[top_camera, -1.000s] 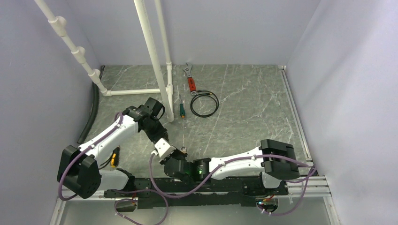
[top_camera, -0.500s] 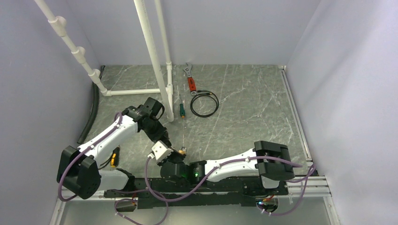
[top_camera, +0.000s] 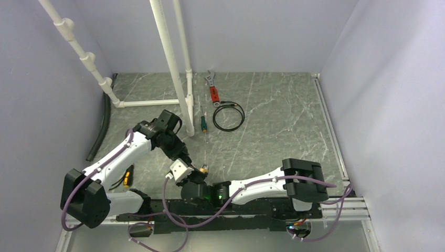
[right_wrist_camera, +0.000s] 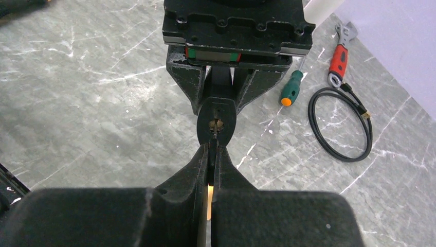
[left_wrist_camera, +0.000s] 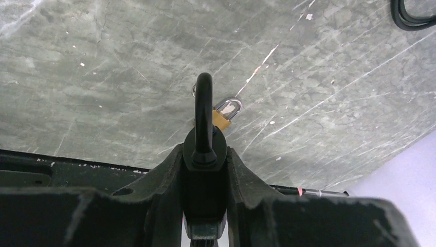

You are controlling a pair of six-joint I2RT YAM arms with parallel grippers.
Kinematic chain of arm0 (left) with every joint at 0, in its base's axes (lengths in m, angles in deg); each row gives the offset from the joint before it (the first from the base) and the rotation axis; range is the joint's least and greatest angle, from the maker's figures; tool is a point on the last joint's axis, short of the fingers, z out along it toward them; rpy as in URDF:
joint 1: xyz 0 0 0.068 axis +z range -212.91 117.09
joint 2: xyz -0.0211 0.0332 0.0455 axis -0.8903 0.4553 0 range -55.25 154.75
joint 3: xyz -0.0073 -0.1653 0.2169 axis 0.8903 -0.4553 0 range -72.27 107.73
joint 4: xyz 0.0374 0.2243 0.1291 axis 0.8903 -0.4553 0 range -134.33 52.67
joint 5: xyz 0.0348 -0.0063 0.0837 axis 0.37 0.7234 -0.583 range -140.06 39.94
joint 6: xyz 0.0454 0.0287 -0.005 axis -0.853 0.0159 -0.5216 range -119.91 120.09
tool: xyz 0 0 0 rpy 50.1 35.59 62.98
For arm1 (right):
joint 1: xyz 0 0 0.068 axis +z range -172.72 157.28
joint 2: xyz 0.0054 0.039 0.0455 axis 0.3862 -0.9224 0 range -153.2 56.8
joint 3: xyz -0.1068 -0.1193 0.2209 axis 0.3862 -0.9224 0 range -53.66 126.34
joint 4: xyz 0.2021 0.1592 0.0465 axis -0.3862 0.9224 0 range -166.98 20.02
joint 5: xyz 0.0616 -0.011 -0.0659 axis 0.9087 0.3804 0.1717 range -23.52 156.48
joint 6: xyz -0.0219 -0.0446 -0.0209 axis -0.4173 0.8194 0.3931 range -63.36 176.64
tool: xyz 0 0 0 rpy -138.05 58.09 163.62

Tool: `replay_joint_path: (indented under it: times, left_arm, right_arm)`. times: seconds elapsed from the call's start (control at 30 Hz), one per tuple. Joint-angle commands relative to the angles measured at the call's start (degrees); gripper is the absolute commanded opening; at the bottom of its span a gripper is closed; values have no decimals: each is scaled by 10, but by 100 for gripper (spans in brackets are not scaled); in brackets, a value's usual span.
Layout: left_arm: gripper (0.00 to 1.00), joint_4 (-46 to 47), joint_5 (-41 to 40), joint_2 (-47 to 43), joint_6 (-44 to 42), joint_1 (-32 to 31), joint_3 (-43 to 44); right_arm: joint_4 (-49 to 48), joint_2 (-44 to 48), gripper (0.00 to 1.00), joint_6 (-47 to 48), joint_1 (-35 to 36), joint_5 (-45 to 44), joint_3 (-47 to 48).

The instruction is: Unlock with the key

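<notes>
My left gripper (left_wrist_camera: 204, 149) is shut on a black padlock (left_wrist_camera: 204, 135). Its shackle points away from the wrist, over the table. In the right wrist view the padlock's underside faces me, showing its brass keyhole (right_wrist_camera: 216, 123). My right gripper (right_wrist_camera: 212, 149) is shut on the key (right_wrist_camera: 212, 155), whose thin black head sits edge-on between the fingers. The key's front reaches the keyhole, and its blade is hidden. From above, both grippers meet near the table's front, the left gripper (top_camera: 184, 156) just above the right gripper (top_camera: 193, 181).
A small brass padlock (left_wrist_camera: 226, 113) lies on the table just beyond the black one. Farther back lie a green-handled screwdriver (right_wrist_camera: 291, 87), a red wrench (right_wrist_camera: 339, 60) and a black cable loop (right_wrist_camera: 342, 126). White pipes (top_camera: 173, 63) rise at the back left, and a black hose (top_camera: 102, 126) runs along the left wall.
The right arm has shifted slightly left, its gripper still close under the left gripper and the padlock. The left arm has shifted only slightly.
</notes>
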Motion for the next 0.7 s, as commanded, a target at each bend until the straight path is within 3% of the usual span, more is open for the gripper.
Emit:
replay_joint_path:
  times: [0.0,0.67]
  left_arm:
    - [0,14,109,-36,20,-8,14]
    - [0,11,119,-79,26,-9,12]
  right_arm:
    - [-76,-14,0,31,-3,31,-24]
    - [-105,-10,0,31,-3,19,-35]
